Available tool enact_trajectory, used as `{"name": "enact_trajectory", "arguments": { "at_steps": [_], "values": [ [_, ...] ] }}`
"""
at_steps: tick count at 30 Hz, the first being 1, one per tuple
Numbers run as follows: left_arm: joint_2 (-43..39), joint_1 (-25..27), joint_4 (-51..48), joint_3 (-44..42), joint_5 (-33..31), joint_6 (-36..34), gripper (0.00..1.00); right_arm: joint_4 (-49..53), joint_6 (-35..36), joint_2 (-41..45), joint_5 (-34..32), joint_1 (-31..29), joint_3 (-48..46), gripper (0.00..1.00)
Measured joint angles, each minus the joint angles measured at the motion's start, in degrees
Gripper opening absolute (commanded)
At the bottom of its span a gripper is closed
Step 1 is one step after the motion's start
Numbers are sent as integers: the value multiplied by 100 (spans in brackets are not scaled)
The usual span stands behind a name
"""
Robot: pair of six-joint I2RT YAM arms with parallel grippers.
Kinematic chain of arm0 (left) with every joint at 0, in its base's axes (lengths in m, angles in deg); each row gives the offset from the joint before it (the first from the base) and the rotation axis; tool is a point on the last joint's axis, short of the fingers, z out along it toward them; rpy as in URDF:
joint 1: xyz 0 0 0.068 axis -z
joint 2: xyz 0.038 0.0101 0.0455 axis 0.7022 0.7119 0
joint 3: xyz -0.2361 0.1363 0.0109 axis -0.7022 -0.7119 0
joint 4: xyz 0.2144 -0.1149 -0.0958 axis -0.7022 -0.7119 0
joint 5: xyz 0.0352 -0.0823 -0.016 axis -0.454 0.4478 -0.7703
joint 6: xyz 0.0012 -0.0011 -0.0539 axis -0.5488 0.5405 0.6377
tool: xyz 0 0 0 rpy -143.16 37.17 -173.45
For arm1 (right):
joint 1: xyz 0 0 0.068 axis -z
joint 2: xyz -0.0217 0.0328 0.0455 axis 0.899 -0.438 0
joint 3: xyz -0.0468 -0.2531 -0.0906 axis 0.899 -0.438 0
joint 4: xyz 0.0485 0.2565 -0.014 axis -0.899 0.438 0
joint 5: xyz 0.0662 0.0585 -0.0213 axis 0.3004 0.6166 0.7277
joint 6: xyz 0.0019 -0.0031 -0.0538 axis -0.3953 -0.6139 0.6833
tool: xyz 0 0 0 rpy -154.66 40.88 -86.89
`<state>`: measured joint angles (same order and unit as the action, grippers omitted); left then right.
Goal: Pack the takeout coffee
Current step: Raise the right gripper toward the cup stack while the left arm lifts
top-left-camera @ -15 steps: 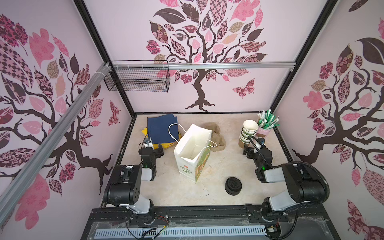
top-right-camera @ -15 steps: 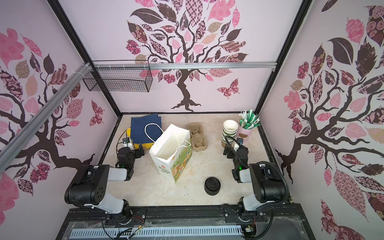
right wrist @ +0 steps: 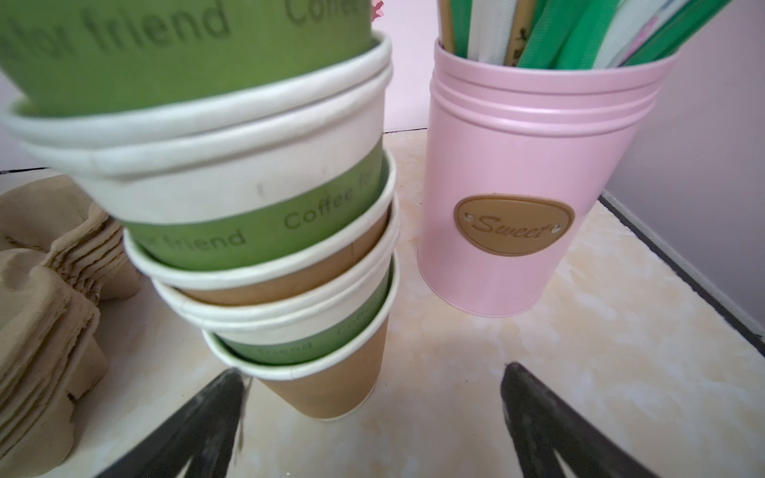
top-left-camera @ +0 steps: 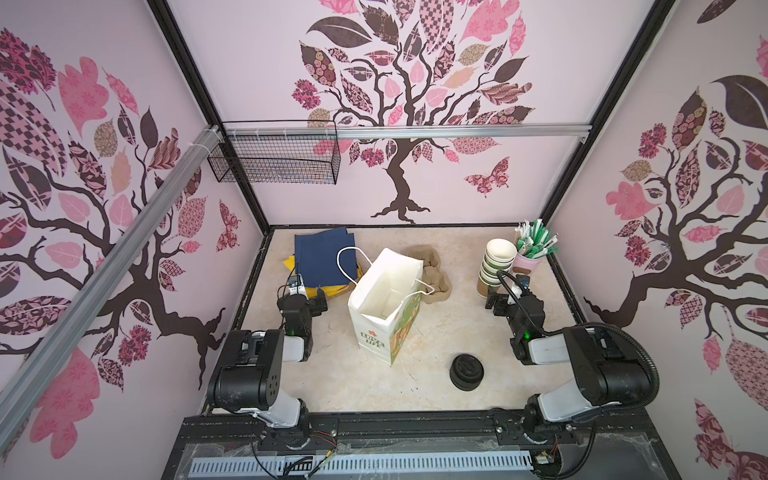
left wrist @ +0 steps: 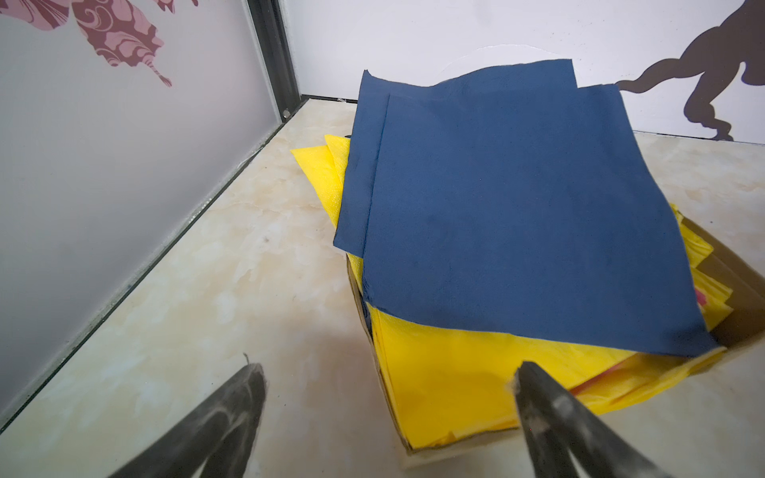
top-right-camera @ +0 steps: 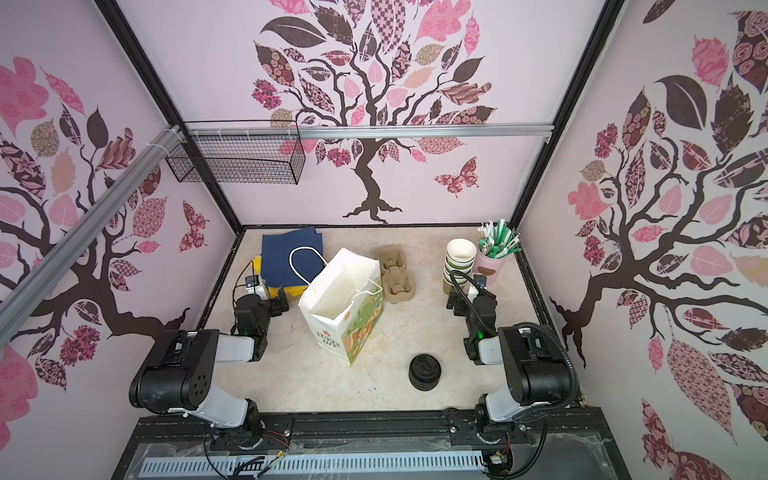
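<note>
**A:** In both top views, where is the takeout coffee?

**B:** No capped cup shows anywhere. The paper bag [top-left-camera: 374,332] stands open; the inside I can see is white, and its floor is hidden.

**A:** And around the bag?

**B:** To its right and farther back stands a lidless cup stack [top-left-camera: 496,262]. To its right and nearer the front lie piled black lids [top-left-camera: 466,371]. The right gripper [top-left-camera: 509,296] sits just before the stack. The left gripper [top-left-camera: 305,299], left of the bag, faces napkins [top-left-camera: 324,257].

**A:** Left wrist view?

**B:** Fingers spread wide with nothing between them, and only blue and yellow napkins ahead.

**A:** Right wrist view?

**B:** Wide and empty too. The stack rises straight ahead, its long axis upright but leaning a little, with a pink tin [right wrist: 517,198] beside it.

**A:** Which arm, then?

**B:** I'd judge the right. Cups and lids both lie on its side of the bag, and an upright cup wants a side-on grasp.
</note>
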<state>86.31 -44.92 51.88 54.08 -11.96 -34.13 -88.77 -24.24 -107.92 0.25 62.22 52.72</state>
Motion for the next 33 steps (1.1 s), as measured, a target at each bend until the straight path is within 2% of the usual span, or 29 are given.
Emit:
{"name": "enact_trajectory", "arguments": {
  "at_steps": [16, 19, 24, 33],
  "values": [
    [0, 0, 4, 0, -20, 0, 97, 9, 0, 4, -9, 0, 0, 100],
    [-201, 0, -162, 0, -111, 7, 97, 144, -26, 125, -111, -2, -2, 100],
    [-1379, 0, -664, 0, -116, 11, 97, 970, -175, 1189, -306, -2, -2, 100],
    [-3025, 0, -2179, 24, 72, 348, 97, 3171, -1226, 3832, -664, -2, -61, 100]
  ]
}}
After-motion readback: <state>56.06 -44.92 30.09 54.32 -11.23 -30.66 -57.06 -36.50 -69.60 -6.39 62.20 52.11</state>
